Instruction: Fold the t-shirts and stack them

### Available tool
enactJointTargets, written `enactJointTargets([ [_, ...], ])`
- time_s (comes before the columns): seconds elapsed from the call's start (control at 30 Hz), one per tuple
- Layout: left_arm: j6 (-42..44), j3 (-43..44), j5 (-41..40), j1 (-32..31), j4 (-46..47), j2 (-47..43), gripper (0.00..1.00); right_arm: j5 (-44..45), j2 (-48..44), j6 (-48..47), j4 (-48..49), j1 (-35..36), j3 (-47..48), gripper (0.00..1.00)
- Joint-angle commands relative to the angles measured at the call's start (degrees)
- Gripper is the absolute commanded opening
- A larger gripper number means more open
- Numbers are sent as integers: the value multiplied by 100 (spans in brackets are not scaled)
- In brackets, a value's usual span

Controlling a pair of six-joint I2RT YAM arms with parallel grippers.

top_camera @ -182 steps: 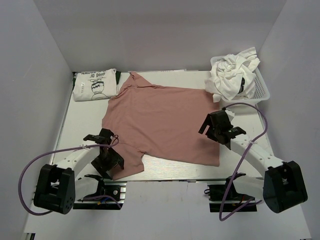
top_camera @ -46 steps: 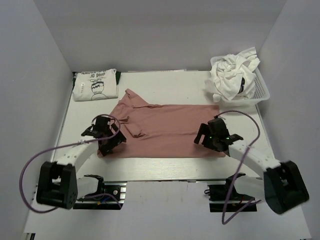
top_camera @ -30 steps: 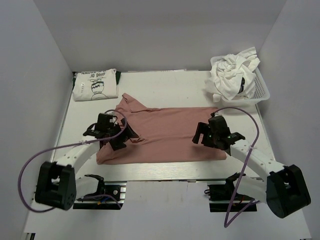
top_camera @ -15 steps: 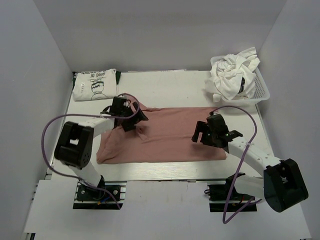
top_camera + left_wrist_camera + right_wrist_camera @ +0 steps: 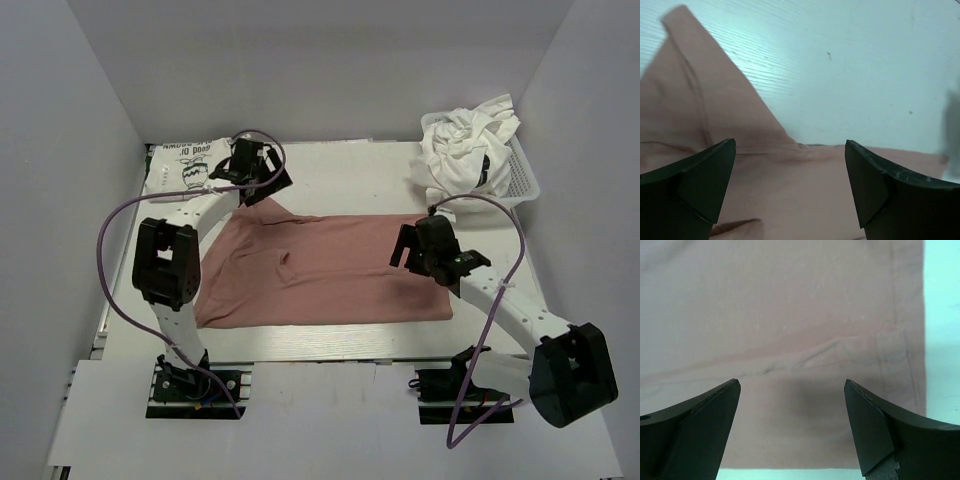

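Our pink t-shirt point(image 5: 320, 270) now lies halved; left fingers point(image 5: 705, 185), spread, have moved to its far sleeve, right fingers point(image 5: 870, 425) spread over its hem, so we judge the sleeve fold comes next

A white table point(image 5: 350, 175) stands enclosed by plain, pale grey panels: a left wall point(image 5: 60, 200), a far wall point(image 5: 320, 70) and a right wall point(image 5: 600, 150). The light is soft and even, with faint shadows.

The spread t-shirt point(image 5: 330, 270) lies centrally, a folded t-shirt point(image 5: 180, 176) behind-left, heaped t-shirts point(image 5: 465, 150) in a basket point(image 5: 525, 182) behind-right.
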Motion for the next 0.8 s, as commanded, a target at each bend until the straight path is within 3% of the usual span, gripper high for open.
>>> enactJointTargets([
  [0.0,413,164,-918,141,-1016,34,100,565,154,3,-100,-9,351,90],
  [0.07,474,269,-1400,141,-1086,182,100,654,391,29,-249,-18,535,90],
  [0.27,624,945,-1841,194,-1147,833,100,778,857,-23,-513,-9,923,90],
  [0.53,624,1860,-1543,431,-1114,1730,93,944,1095,-112,-637,-27,1063,90],
  [0.7,502,2071,-1280,554,-981,1994,74,1085,1209,-103,-690,-45,1134,90],
  [0.77,501,2133,-964,607,-797,2161,61,1225,1271,-50,-751,-62,1177,90],
])
